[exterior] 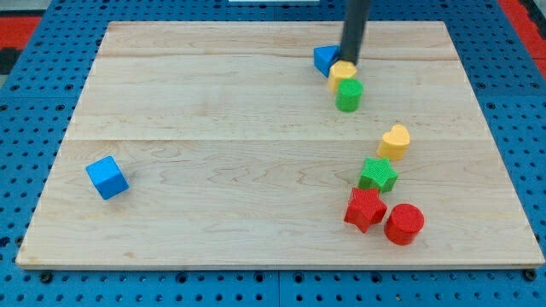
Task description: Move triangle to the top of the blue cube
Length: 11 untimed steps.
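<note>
My tip (351,63) comes down near the view's top, touching or just behind the yellow block (342,73) (its shape is hard to make out). There are no fingers here to be clenched or released, only the straight dark rod.

The blue triangle (324,59) lies just to the view's left of my tip, touching the yellow block's upper left. A green cylinder (348,95) sits just below the yellow block, touching it.

The blue cube (107,177) rests well apart from my tip, far toward the view's lower left of the wooden desk (213,111).

Below my tip and slightly to the view's right lie a yellow heart (394,141), then a green star (377,175), then a red star (365,208) beside a red cylinder (403,224).
</note>
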Available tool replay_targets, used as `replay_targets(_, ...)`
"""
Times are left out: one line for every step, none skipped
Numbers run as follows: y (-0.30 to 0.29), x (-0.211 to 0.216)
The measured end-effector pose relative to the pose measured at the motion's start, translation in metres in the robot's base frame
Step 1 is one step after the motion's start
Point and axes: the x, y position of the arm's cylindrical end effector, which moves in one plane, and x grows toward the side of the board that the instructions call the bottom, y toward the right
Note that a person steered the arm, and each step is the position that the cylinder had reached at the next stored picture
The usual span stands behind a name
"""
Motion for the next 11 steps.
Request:
replay_targets(-0.054,0.018)
replay_targets(0.008,0.006)
replay_targets(0.03,-0.038)
replay_targets(-0.068,-0.018)
replay_targets(-0.164,0.043)
replay_targets(-0.26,0.082)
replay_targets(-0.265,0.054)
replay_targets(-0.222,0.021)
replay_targets(-0.155,0.043)
replay_targets(-0.159,0.082)
replay_targets(-0.213,0.113)
